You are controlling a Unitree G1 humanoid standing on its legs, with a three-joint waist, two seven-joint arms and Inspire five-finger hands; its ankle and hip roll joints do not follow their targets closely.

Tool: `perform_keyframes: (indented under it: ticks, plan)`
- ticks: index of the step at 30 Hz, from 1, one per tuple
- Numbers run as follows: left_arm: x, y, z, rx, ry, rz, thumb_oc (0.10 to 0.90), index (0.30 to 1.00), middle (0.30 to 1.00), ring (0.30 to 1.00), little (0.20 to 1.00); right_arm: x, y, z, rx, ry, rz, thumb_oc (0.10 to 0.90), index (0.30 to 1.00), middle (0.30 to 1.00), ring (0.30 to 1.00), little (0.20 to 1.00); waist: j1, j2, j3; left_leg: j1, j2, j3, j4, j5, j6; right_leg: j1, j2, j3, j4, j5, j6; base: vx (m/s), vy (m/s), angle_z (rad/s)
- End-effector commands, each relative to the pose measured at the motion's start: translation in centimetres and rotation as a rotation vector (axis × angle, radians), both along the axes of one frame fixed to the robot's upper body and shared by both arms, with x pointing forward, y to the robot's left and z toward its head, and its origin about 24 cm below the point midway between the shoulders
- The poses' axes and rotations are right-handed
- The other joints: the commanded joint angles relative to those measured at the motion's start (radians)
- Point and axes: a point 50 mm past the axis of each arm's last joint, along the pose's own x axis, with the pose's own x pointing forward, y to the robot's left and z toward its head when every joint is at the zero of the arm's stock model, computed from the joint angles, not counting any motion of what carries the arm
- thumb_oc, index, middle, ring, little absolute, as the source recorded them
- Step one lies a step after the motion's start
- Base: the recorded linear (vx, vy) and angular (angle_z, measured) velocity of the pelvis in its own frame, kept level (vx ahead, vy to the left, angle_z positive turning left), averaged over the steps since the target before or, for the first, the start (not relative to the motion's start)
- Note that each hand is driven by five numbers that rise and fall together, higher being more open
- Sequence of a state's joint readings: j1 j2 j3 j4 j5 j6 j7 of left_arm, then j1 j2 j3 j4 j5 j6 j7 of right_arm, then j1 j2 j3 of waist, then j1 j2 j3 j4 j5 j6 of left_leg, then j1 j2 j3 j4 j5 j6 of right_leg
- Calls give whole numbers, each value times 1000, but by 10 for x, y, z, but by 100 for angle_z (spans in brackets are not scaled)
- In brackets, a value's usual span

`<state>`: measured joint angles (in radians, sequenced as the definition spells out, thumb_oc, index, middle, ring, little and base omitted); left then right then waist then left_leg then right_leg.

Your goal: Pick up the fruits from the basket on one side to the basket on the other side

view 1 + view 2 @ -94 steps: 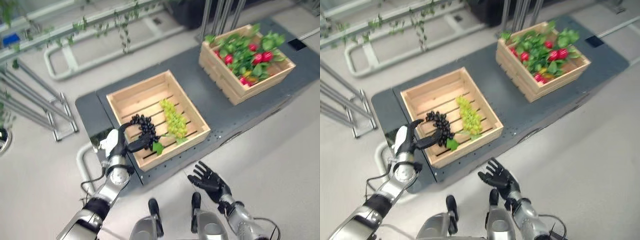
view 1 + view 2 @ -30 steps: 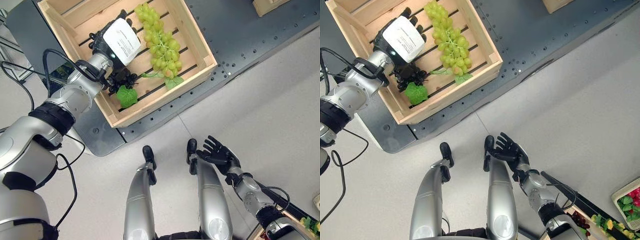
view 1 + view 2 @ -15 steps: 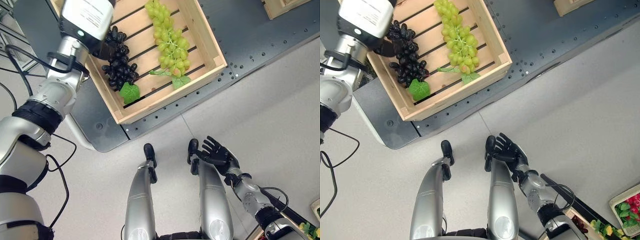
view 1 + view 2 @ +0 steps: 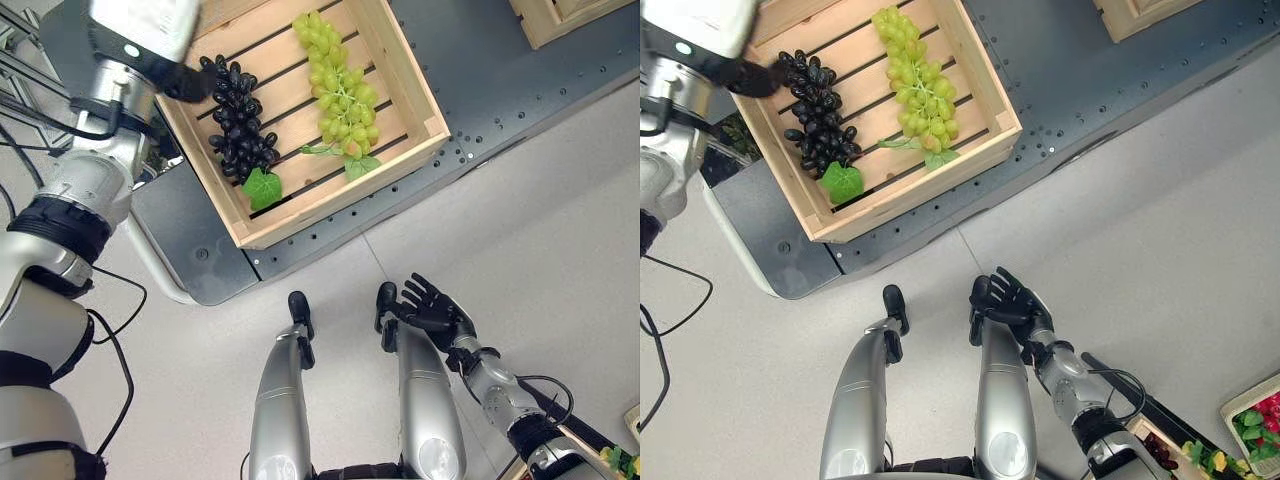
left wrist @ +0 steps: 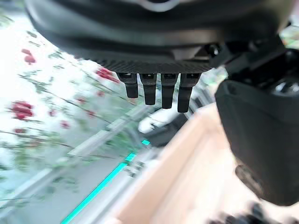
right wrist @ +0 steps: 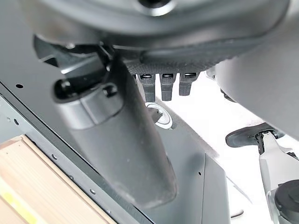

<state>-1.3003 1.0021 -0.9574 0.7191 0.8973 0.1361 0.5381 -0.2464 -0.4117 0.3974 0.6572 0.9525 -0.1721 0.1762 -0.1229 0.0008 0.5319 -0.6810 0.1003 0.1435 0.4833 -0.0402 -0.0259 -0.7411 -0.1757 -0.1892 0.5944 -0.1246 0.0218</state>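
Left robot hand [image 4: 183, 83] at black grapes [image 4: 238, 130]; those and green grapes [image 4: 338, 85] lie in near basket [image 4: 340, 195]. Right eye: right robot hand [image 4: 1008, 300] spread, idle. Left wrist: fingers [image 5: 161, 93] straight, empty. Two bunches look delivered; probably more to fetch.

A pale grey floor [image 4: 520, 220] with thin seams lies under a low dark grey desk [image 4: 470, 60] edged with small holes, a white tube [image 4: 148, 268] curving by its corner, metal rails [image 4: 30, 68] beyond.
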Motion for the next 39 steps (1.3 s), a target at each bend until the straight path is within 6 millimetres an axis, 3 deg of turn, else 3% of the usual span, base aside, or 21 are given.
perform_keyframes:
  ticks: [1,7,16,34,39]
  plan:
    - [-19,9,48,111,-111,44,800,900,900,900,900,-8,-12,6,60,-66,-16,800,900,900,900,900,-4,14,-12,34,-24,63,31,-97,43,45,21,57,-62,36,31,0,0,0]
    - [-13,-2,34,311,33,64,800,900,900,900,900,-10,-16,4,67,-61,-23,800,900,900,900,900,-8,18,-12,27,-22,69,33,-98,47,37,20,58,-65,43,36,0,0,0]
    - [-5,-10,12,467,200,74,800,900,900,900,900,-10,-15,5,90,-70,-24,800,900,900,900,900,-13,17,-12,14,-21,69,43,-102,49,25,20,61,-56,43,40,0,0,0]
    - [2,12,-1,416,292,238,800,900,900,900,900,-3,-1,25,171,-159,-8,800,900,900,900,900,-14,9,-12,-55,-19,72,50,-91,50,-38,16,62,-55,57,43,1,18,0]
    - [0,28,7,347,242,414,800,900,900,900,900,-2,4,40,207,-234,1,800,900,900,900,900,-17,7,-12,-84,-20,76,48,-86,52,-68,15,65,-57,64,45,-1,53,0]
